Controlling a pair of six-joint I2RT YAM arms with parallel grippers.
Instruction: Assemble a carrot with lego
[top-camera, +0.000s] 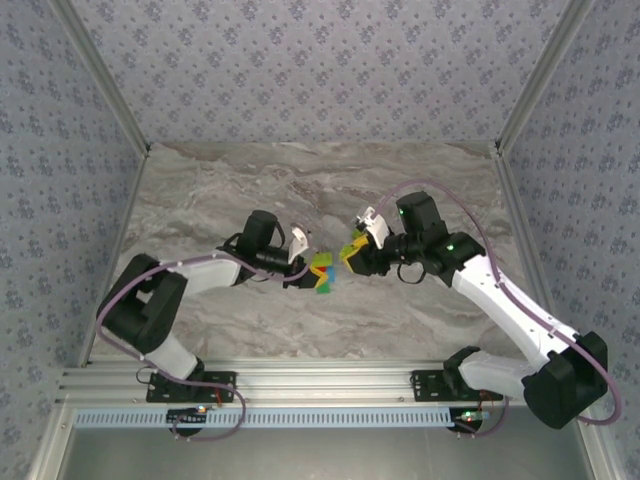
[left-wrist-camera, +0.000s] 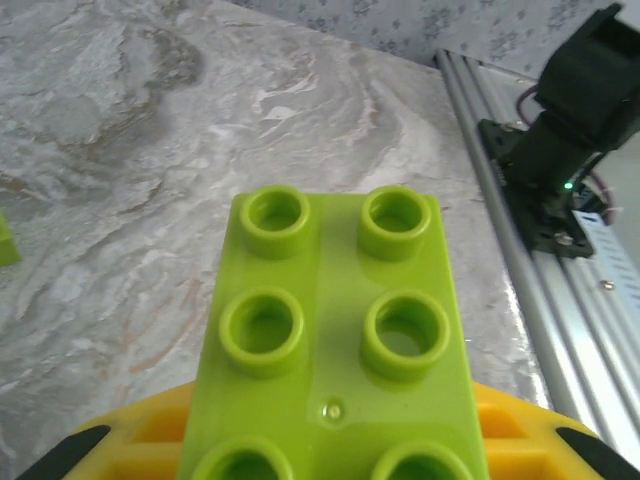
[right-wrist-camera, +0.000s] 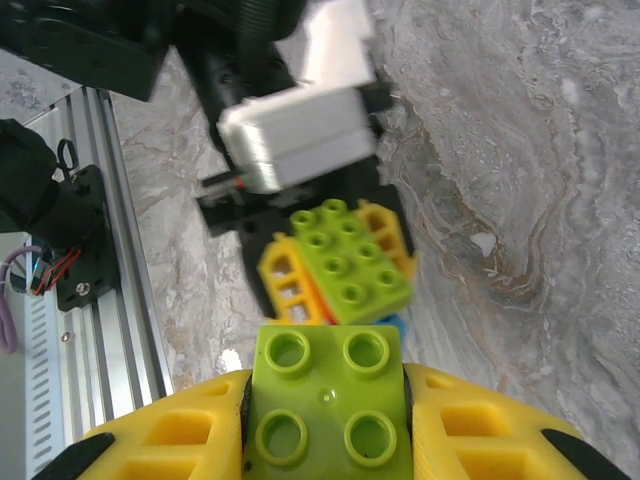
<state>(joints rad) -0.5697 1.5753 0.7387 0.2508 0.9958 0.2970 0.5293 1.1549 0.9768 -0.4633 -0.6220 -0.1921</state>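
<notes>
Left hand (left-wrist-camera: 325, 440) pinching the carrot (right-wrist-camera: 345, 260), its lime top over red and blue layers; right hand (right-wrist-camera: 330, 430) pinching a single lime brick (right-wrist-camera: 325, 375). The two loads face each other, close together, over the marble surface (top-camera: 220, 190).

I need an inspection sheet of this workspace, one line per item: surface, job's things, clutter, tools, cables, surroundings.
surface: marble-pattern table.
job's things: left lime brick with blue, red and green pieces at it; right lime brick close by.
clutter: lime bit at the picture edge, unidentified.
tools: left tool shut on left lime brick; right tool shut on right lime brick.
cables: purple cable along each arm.
surroundings: patterned walls, aluminium rail.
</notes>
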